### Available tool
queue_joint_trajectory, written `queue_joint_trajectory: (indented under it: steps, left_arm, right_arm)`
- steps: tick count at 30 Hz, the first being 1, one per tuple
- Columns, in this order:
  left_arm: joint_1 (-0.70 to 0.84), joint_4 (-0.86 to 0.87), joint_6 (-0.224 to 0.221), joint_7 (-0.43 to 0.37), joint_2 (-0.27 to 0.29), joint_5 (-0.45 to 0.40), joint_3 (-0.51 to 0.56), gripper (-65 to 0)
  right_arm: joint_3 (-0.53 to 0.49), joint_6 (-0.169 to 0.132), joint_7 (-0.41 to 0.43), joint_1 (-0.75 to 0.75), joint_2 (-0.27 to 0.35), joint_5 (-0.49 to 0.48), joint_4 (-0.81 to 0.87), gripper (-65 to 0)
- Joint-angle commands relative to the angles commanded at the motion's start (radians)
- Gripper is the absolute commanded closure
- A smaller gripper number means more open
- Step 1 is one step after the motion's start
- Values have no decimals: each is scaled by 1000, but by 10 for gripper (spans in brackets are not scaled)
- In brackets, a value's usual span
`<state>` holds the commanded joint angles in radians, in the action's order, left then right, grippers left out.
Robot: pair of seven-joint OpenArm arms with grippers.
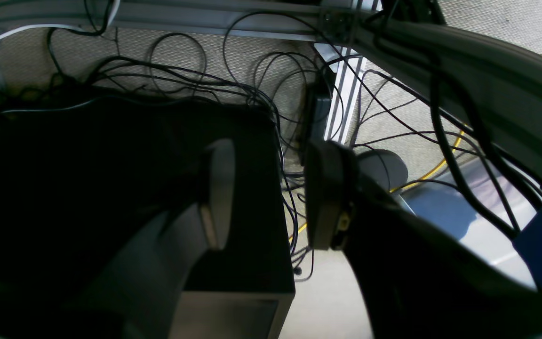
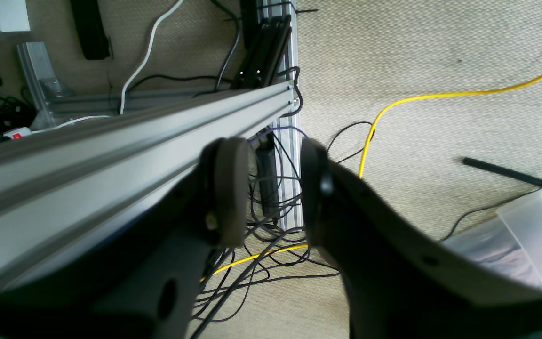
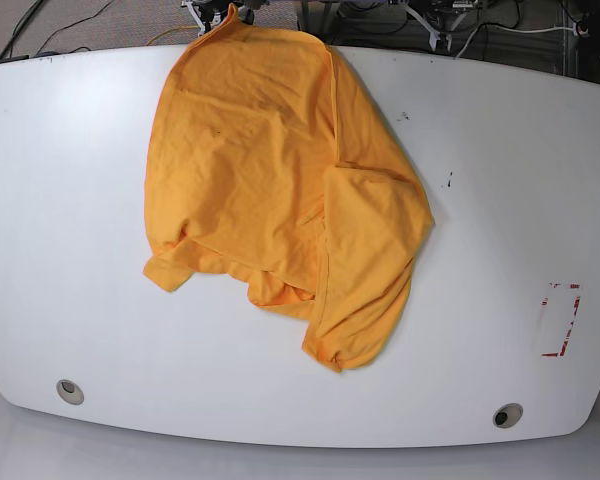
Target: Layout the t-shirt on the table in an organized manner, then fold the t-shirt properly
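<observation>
Two grippers, left [image 1: 268,197] and right [image 2: 273,193], hang parted and empty, the orange t-shirt [image 3: 250,150] lying rumpled on the table [image 3: 500,250] nearer the right one.

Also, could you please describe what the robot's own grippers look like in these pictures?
Both are dark and blurred. The left gripper has two blunt, greyish jaws, with a small yellowish spot on one. The right gripper has two blunt, dark grey jaws with rounded ends, on black supports that spread apart. I cannot make out any lettering.
</observation>
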<state>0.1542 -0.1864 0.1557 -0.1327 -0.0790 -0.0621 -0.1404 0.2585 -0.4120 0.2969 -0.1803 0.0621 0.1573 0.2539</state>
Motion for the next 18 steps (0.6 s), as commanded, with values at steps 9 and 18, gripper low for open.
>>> queue_joint_trajectory:
  steps: [9,18]
  left_arm:
    - [51,0,0,-114,0,0,0,-233]
    - [92,-21,0,-144,-3,2,-2,-233]
  right_arm:
    - [2,21,2,-63,0,0,68,-179]
    - [2,109,2,-198,-21,-3,258,-179]
